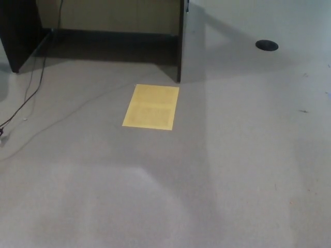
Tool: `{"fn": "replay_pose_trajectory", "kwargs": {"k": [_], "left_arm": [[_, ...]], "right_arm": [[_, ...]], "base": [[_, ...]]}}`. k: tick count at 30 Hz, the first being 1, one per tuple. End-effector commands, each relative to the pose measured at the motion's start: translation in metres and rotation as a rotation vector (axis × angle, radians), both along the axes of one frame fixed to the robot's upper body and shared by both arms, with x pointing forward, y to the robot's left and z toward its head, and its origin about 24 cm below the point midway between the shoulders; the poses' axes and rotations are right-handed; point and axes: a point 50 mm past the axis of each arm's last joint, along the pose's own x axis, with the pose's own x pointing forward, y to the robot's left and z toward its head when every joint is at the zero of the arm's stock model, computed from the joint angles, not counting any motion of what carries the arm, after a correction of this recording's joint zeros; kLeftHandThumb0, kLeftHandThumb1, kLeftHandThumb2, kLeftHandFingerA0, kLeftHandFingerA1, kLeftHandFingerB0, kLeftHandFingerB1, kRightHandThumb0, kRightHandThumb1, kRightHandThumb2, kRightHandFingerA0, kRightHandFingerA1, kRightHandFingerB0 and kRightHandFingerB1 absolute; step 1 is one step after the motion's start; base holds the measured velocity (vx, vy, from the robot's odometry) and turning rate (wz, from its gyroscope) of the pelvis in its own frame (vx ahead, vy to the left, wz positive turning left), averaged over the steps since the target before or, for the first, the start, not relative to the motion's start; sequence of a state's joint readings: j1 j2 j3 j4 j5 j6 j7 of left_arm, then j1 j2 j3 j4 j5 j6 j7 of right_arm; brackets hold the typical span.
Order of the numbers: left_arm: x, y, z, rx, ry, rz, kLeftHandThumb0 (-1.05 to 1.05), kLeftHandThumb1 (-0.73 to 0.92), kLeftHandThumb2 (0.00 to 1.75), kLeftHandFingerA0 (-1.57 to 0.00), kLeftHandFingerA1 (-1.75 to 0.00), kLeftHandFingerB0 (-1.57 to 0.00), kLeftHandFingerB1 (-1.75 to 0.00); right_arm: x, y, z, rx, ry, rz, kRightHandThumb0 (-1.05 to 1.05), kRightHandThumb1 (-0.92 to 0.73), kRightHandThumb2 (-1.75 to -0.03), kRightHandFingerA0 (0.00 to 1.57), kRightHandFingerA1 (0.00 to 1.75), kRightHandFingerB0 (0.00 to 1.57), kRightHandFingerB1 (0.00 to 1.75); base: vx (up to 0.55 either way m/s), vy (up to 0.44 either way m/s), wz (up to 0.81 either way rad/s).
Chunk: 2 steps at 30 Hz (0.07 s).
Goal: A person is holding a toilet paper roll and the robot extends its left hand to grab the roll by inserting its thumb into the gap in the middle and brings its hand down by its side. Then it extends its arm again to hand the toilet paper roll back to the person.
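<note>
Neither my left hand nor my right hand is showing in the head view, so I cannot tell how far either one is opening or whether it is holding anything. The toilet paper roll is not showing either, and I cannot tell where it is. I am looking down at a grey carpeted floor (pixel 217 170). A yellow sheet (pixel 150 107) is lying flat on it, left of centre and toward the far side; faint darker patches are showing on its face, but nothing on it is readable. Just beyond its far right corner, a dark upright panel (pixel 180 39) is standing on the floor, with a low dark base (pixel 111 40) running left from it to another dark piece of furniture (pixel 19 31) at the far left. A thin dark cable (pixel 32 88) is trailing down the left side across the floor. At the far right, a small dark round disc (pixel 267 45) is sitting in the floor, well apart from the sheet.
</note>
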<state>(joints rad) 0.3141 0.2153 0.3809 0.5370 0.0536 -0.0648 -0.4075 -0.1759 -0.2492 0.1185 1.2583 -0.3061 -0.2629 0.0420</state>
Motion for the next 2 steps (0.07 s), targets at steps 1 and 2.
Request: {"fn": "replay_pose_trajectory", "kwargs": {"k": [1,2], "left_arm": [[-0.0091,0.0149,0.0074,0.257,-0.104,-0.08,-0.26,0.43,0.57,-0.31,-0.37,-0.27,-0.33],[-0.0091,0.0149,0.0074,0.257,-0.104,-0.08,-0.26,0.43,0.57,-0.31,-0.37,-0.27,-0.33]], "right_arm": [[-0.0038,-0.0189,0.006,-0.059,-0.027,-0.038,-0.27,-0.46,-0.93,0.72,0.76,0.04,0.45],[-0.0038,-0.0189,0.006,-0.059,-0.027,-0.038,-0.27,-0.46,-0.93,0.72,0.76,0.04,0.45]], "base": [[0.0,0.0,0.0],[0.0,0.0,0.0]]}}
